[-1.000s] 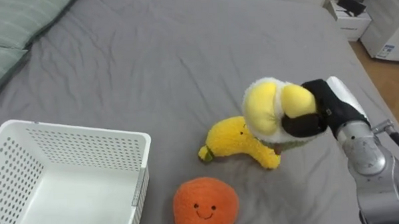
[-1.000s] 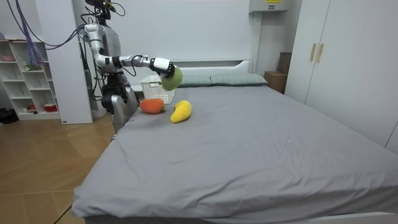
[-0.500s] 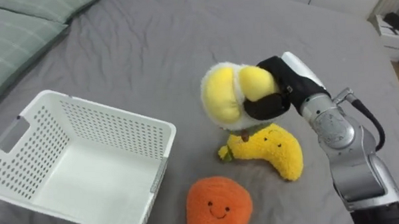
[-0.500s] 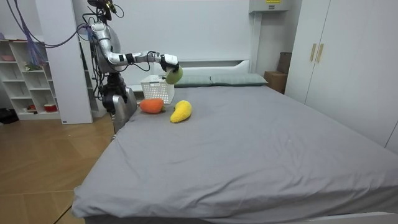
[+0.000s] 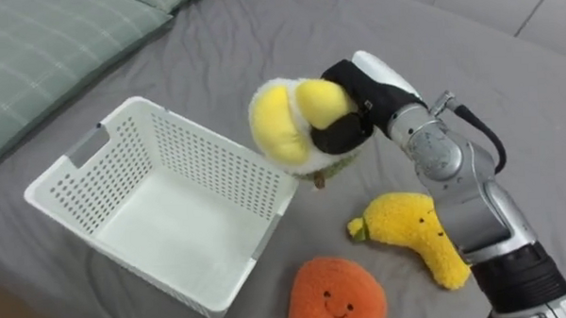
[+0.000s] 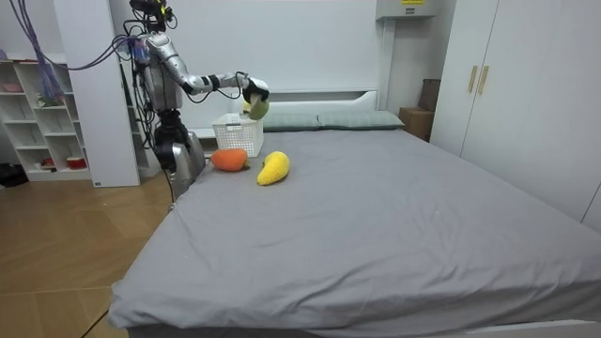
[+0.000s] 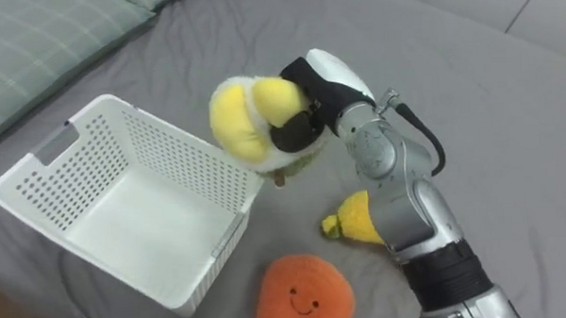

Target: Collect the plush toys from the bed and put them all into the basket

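Note:
My right hand (image 5: 361, 104) (image 7: 311, 99) is shut on a round yellow, white and green plush toy (image 5: 286, 124) (image 7: 247, 122), held in the air just over the right rim of the white perforated basket (image 5: 118, 155) (image 7: 85, 156). A yellow banana plush (image 5: 413, 235) (image 7: 353, 223) lies on the grey bed to the right of the basket. An orange plush with a smiling face (image 5: 337, 291) (image 7: 304, 290) lies in front of it, near the basket's front corner. In the room view I stand at the bed's corner with the right arm (image 6: 211, 81) stretched over the basket (image 6: 233, 133).
The grey bedcover (image 5: 260, 37) spreads all around the toys. A green checked pillow (image 5: 43, 45) lies at the upper left beyond the basket. In the room view a white shelf unit (image 6: 38, 117) stands behind me and wardrobes (image 6: 526, 94) at the room view's right.
My right hand has carried the round plush leftward from above the banana plush to the basket's right rim. The head camera has turned left, bringing the basket further into view.

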Motion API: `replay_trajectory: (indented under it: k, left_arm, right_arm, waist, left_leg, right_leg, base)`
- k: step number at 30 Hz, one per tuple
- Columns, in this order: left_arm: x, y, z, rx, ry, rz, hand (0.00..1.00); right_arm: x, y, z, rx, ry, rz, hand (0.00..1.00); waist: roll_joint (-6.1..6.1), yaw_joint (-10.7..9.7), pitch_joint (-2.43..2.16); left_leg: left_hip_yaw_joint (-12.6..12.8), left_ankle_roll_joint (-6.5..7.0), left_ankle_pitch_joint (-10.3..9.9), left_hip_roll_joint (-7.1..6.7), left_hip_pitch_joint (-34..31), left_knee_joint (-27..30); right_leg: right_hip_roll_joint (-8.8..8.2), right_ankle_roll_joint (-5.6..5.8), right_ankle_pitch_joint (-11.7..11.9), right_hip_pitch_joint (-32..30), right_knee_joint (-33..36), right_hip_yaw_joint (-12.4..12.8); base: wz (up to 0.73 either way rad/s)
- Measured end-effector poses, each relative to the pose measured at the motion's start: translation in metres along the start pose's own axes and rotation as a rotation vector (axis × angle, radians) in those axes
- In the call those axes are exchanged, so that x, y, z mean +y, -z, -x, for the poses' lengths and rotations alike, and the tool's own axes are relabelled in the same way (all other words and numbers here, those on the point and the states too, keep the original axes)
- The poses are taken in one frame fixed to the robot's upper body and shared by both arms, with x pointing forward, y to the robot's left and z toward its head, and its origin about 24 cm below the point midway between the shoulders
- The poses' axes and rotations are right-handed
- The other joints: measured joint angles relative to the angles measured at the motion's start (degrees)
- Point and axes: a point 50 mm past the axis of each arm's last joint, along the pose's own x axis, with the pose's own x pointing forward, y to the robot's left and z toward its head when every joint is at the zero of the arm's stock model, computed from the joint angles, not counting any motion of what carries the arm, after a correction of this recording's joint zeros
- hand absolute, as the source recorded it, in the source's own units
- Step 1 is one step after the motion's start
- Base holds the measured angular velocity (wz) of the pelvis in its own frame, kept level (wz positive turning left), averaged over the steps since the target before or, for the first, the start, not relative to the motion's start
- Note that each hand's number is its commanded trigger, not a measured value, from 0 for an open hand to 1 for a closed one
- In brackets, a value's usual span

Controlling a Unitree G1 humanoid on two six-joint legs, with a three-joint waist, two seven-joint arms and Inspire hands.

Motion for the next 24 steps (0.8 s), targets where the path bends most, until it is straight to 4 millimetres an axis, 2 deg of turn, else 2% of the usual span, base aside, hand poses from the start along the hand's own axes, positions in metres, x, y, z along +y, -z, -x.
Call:
replay_trajectory:
  k: [2,5,7,8,9,10,11,18,24]
  left_arm:
    - [0.001,-0.001,0.000,0.004,-0.004,-0.002,0.00]
    - [0.001,-0.004,0.000,-0.001,-0.009,-0.004,0.00]
    - [0.002,-0.003,0.000,0.004,-0.010,-0.004,0.00]
    - [0.002,-0.003,0.000,0.004,-0.012,-0.004,0.00]
    - [0.002,-0.004,-0.001,0.003,-0.013,-0.004,0.00]
    - [0.002,-0.005,-0.001,0.001,-0.013,-0.004,0.00]
    - [0.003,-0.004,-0.001,0.003,-0.015,-0.003,0.00]
    - [0.006,-0.011,-0.001,0.009,-0.025,0.029,0.00]
    - [0.007,-0.011,-0.002,0.014,-0.028,0.032,0.00]
  right_arm:
    - [0.003,-0.003,-0.001,-0.010,-0.016,-0.002,1.00]
    - [0.009,-0.004,-0.004,-0.009,-0.045,-0.026,1.00]
    - [0.013,-0.004,-0.010,0.002,-0.070,-0.021,1.00]
    - [0.016,-0.005,-0.013,0.005,-0.078,-0.034,0.91]
    - [0.019,-0.005,-0.014,0.006,-0.083,-0.053,0.40]
    - [0.020,-0.005,-0.014,0.006,-0.084,-0.058,0.03]
    - [0.021,-0.006,-0.015,0.005,-0.088,-0.058,0.00]
    - [0.024,-0.009,-0.015,-0.002,-0.090,-0.048,0.00]
    - [0.030,-0.012,-0.015,-0.013,-0.111,-0.036,0.00]
  waist:
    - [-0.19,1.17,-0.03]
    - [-0.56,2.68,0.25]
    - [-0.67,3.07,0.25]
    - [-0.78,3.29,0.29]
    - [-0.82,3.51,0.31]
    - [-0.82,3.66,0.33]
    - [-0.89,4.31,0.28]
    - [-1.09,7.39,0.13]
    - [-0.93,8.23,0.24]
  left_leg:
    - [-0.31,-0.02,0.07,-0.09,-0.20,0.00]
    - [-1.33,-0.07,0.48,-0.39,-0.32,-0.04]
    - [-1.74,-0.05,0.65,-0.52,-0.38,0.00]
    - [-2.12,-0.04,0.74,-0.65,-0.46,0.00]
    - [-2.51,-0.04,0.83,-0.75,-0.62,0.03]
    - [-2.65,-0.04,0.85,-0.78,-0.70,0.06]
    - [-2.92,-0.04,0.93,-0.86,-1.13,0.09]
    - [-4.38,-0.14,1.04,-1.17,-2.29,0.70]
    - [-5.64,-0.13,1.25,-1.66,-3.11,0.96]
  right_leg:
    - [-0.05,0.01,-0.01,-0.01,0.05,-0.15]
    - [-0.25,0.02,-0.02,0.00,0.02,-1.21]
    - [-0.33,0.02,-0.02,0.11,0.05,-1.56]
    - [-0.39,0.03,-0.02,0.20,0.03,-1.77]
    - [-0.41,0.03,-0.01,0.23,-0.01,-1.98]
    - [-0.41,0.04,-0.01,0.23,-0.01,-2.09]
    - [-0.44,0.05,0.00,0.18,-0.04,-2.48]
    - [-0.47,0.06,0.02,-0.02,-0.76,-4.43]
    - [-0.68,0.10,0.02,0.06,-0.83,-5.54]
  base:
    - [0.13]
    - [0.17]
    - [0.13]
    - [0.16]
    - [0.16]
    - [0.15]
    - [0.12]
    - [0.12]
    - [0.10]
